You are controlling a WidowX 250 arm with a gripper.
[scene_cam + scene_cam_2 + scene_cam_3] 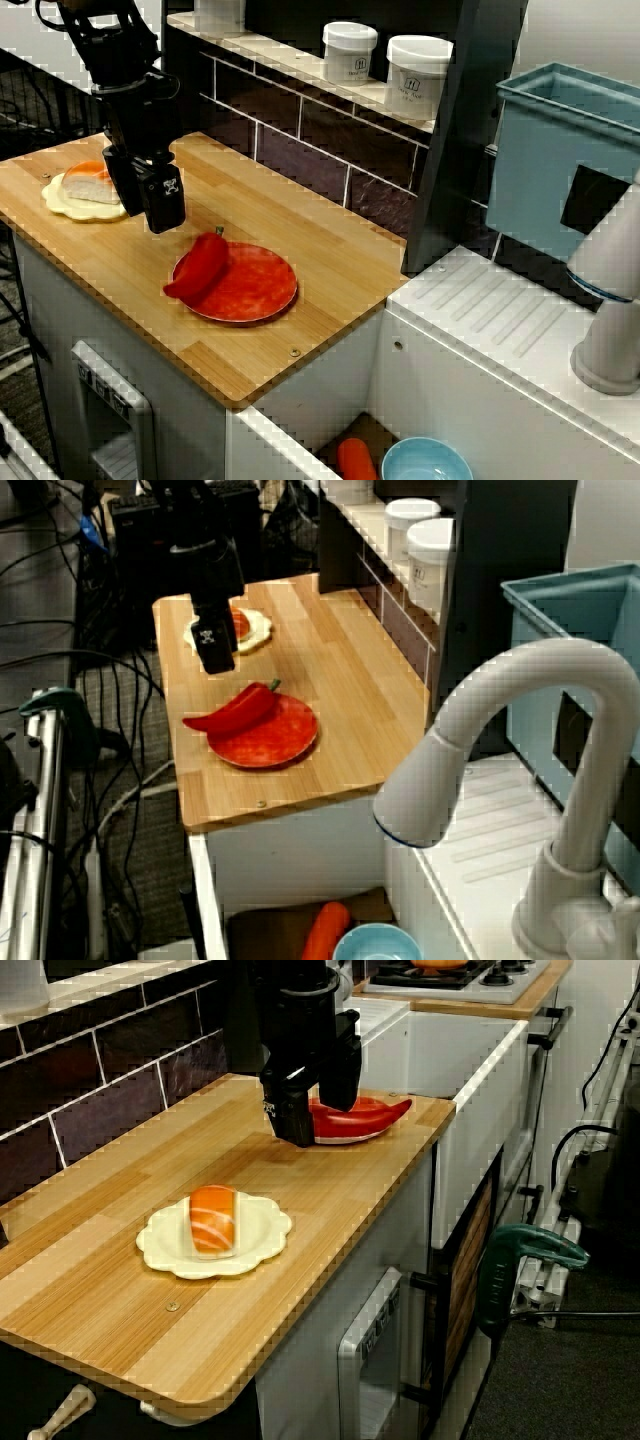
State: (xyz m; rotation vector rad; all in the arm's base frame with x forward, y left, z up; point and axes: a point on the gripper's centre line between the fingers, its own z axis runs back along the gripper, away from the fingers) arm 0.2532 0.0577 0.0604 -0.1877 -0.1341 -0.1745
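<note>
Just beyond the gripper (147,214), on the side turned away from the salmon sushi (90,182), lies the red pepper (198,268), and this is the relation that matters. The single arm hangs with its fingers pointing down over the wooden counter (300,235), low above bare wood between two plates. Whether the tips touch the board cannot be told. Its two black fingers stand apart with nothing between them. The view along the counter shows this best: one finger nearer the camera, the other further back, and a gap between

The pepper rests on the edge of the red plate (262,292) that faces the gripper. Its long axis runs crosswise in front of the gripper. The stem end is closest to the fingertips, near but apart from them, and the body stretches off to a pointed tip that overhangs the plate's rim. In the high view that axis slants down and to the left. In the view over the tap it lies almost level, with the stem on the right

On the gripper's opposite side, also near, the sushi sits on a cream scalloped plate (55,196) with its orange top uppermost. Gripper, sushi and pepper do not touch one another. Well apart from the fingers, beyond the counter's back edge, white jars (418,75) stand on a tiled ledge
</note>
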